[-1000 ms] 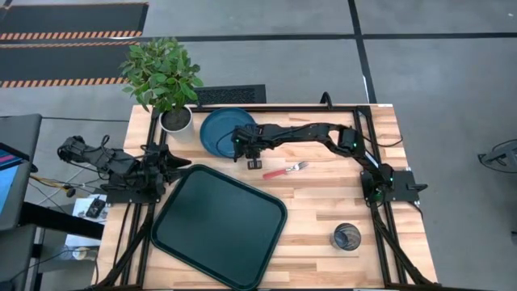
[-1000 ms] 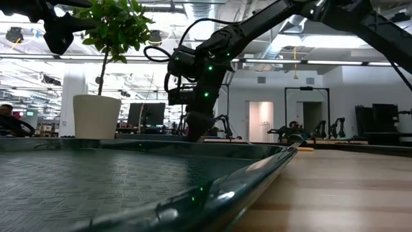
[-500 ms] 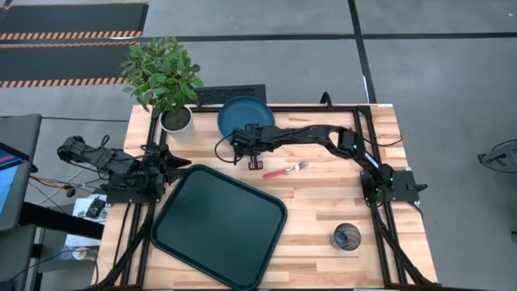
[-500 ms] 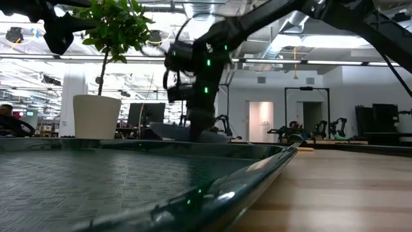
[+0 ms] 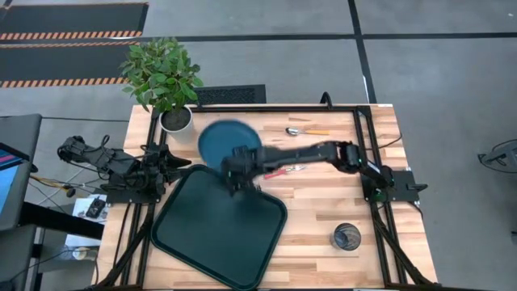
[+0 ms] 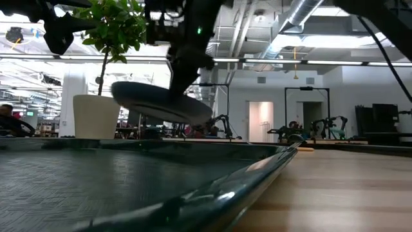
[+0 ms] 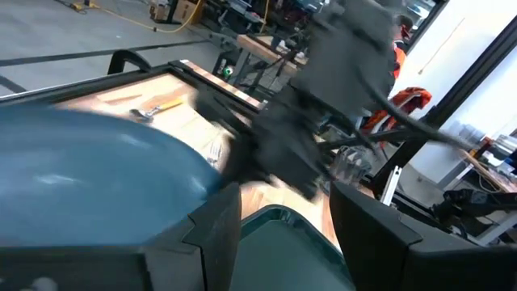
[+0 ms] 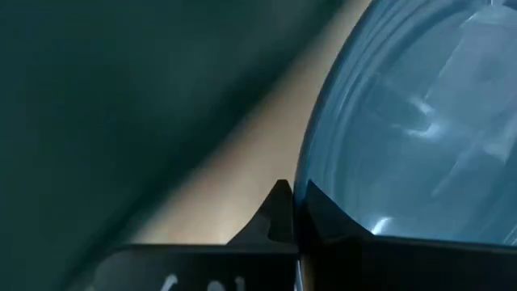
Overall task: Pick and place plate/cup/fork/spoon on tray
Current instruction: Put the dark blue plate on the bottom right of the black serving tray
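Plate (image 5: 224,142): round, dark blue; lifted clear of the table (image 5: 323,202), tilted, upper centre-left of the high view, at the tray's upper edge. Pinched at its rim by the right tool (image 5: 237,173).
Tray (image 5: 212,234): dark green, lower centre-left, nothing on it.
Fork (image 5: 284,170): centre, partly under the right arm.
Spoon (image 5: 305,131): upper centre, orange handle.
Cup (image 5: 346,237): lower right.
Left tool (image 5: 179,164): parked at the left edge; fingers (image 7: 216,236) spread.
Potted plant (image 5: 164,78): upper left.
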Available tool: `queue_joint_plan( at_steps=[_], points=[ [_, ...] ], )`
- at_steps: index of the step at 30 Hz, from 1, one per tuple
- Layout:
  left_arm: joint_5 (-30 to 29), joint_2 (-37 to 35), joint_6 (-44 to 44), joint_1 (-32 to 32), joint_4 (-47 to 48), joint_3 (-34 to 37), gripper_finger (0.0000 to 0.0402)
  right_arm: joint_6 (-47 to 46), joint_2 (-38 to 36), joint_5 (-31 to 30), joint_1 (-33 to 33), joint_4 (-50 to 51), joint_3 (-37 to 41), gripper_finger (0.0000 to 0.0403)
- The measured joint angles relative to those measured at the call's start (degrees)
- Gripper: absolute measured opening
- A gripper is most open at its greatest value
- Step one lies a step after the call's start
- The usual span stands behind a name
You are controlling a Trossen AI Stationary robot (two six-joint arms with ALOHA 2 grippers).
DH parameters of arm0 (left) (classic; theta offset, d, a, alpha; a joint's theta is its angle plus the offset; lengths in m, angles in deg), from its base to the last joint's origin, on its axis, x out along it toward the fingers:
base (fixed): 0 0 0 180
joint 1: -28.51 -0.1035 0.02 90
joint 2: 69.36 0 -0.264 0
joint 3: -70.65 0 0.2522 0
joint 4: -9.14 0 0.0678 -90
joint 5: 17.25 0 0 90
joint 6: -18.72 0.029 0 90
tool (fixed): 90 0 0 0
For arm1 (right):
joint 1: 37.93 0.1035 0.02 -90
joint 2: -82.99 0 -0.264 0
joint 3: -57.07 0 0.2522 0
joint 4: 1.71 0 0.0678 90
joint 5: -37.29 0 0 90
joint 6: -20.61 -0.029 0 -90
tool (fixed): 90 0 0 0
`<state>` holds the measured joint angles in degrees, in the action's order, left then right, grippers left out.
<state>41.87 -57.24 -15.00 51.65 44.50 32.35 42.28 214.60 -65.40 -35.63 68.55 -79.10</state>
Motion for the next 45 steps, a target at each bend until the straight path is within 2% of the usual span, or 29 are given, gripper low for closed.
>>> queue_joint_plan(
  at_steps=[11, 23, 27, 34, 39, 45],
  points=[
    [-0.03, 0.00, -0.02, 0.00, 0.00, 0.00, 0.0176, -8.13, 0.02, 0.87, 14.01, 1.30, 0.87, 0.0005],
    [-1.49, 0.00, -3.51, 0.00, 1.65, 0.00, 0.0176, -19.16, 0.02, 2.27, 23.97, -3.18, 0.85, 0.0006],
    [-1.51, 0.01, -4.36, 0.00, 2.65, 0.00, 0.0176, -23.61, 0.86, 2.26, 26.14, -3.18, 0.80, 0.0007],
    [-4.79, 0.00, -4.50, 0.02, 3.53, 0.00, 0.0176, -24.44, 0.85, 2.59, 29.41, -4.12, 0.82, 0.0007],
    [-7.37, 0.02, -4.24, 0.02, 3.54, 0.00, 0.0176, -24.35, 0.85, 8.28, 29.80, -8.08, 0.83, 0.0008],
    [-7.41, 0.00, -4.27, 0.02, 4.59, 0.00, 0.0176, -24.32, 0.85, 9.53, 29.11, -9.29, 0.83, 0.0013]
  ],
)
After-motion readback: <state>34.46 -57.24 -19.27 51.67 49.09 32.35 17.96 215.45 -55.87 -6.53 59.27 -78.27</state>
